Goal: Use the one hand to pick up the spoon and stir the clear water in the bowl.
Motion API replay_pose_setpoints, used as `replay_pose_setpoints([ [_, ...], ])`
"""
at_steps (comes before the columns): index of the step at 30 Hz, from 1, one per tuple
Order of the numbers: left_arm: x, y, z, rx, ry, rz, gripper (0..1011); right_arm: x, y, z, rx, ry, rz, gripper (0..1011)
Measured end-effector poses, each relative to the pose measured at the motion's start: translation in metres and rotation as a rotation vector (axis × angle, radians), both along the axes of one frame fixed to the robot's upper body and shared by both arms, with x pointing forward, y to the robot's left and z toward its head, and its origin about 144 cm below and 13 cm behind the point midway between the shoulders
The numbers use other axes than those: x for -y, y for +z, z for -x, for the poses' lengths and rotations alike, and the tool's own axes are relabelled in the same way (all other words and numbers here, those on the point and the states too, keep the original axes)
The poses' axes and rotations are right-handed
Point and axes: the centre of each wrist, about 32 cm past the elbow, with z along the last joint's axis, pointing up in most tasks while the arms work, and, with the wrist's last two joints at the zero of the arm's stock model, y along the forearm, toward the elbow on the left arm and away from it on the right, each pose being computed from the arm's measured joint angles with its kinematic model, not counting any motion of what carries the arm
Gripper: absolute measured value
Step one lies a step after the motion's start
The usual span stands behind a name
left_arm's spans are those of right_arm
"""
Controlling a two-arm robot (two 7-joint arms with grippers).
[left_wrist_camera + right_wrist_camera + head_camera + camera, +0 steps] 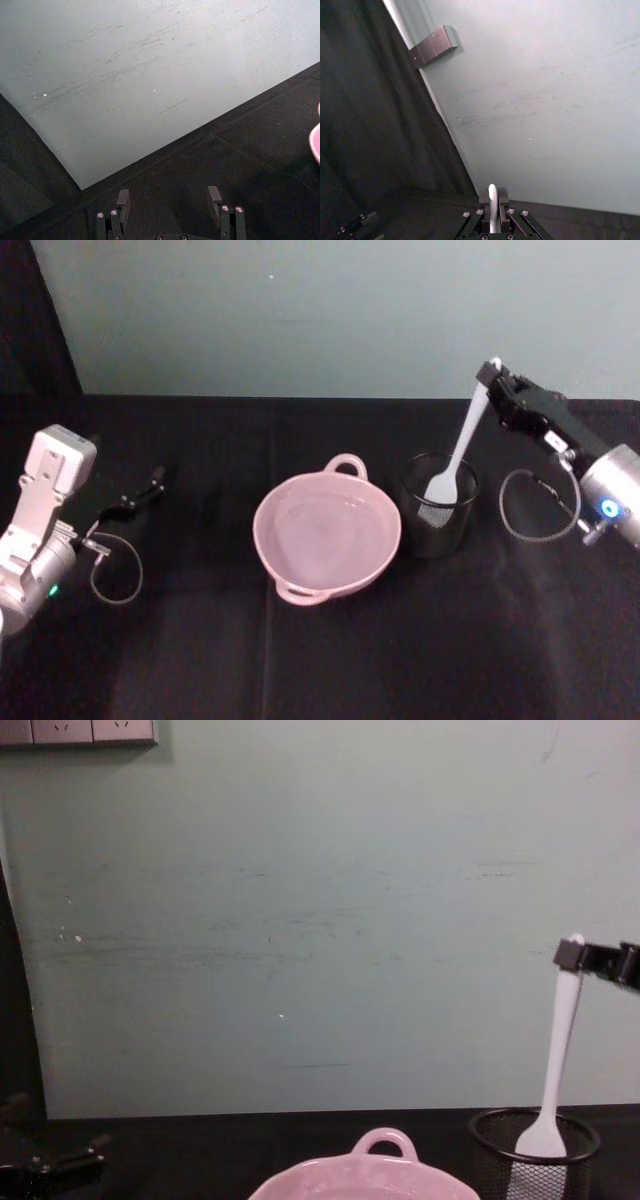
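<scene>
1. One spoon (462,445), near upright, pinched at handle top by right gripper (492,378); head down inside mesh cup (438,505).
2. Bowl (327,532) just left of cup; lift, then carry leftward.
3. Left gripper (170,206) parked, spread, far left.

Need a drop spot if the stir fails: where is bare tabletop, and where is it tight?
Bare black tablecloth spans the whole front, and between the open left gripper and pale pink glossy bowl. Crowded: bowl beside black wire-mesh cup, where the right gripper holds the slender white plastic spoon.
</scene>
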Motion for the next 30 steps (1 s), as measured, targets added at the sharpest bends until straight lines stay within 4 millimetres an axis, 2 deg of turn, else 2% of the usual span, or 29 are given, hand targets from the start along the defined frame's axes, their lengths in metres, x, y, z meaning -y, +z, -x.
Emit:
replay_pose_setpoints([
  [8,0.000,0.000,0.000,0.000,0.000,0.000,1011,0.007,-0.027,-0.003,-0.062,-0.006,-0.097,109],
  [17,0.000,0.000,0.000,0.000,0.000,0.000,1011,0.014,-0.048,-0.005,-0.098,-0.007,-0.209,109],
  [30,0.000,0.000,0.000,0.000,0.000,0.000,1011,0.017,-0.064,-0.006,-0.126,-0.015,-0.281,132],
])
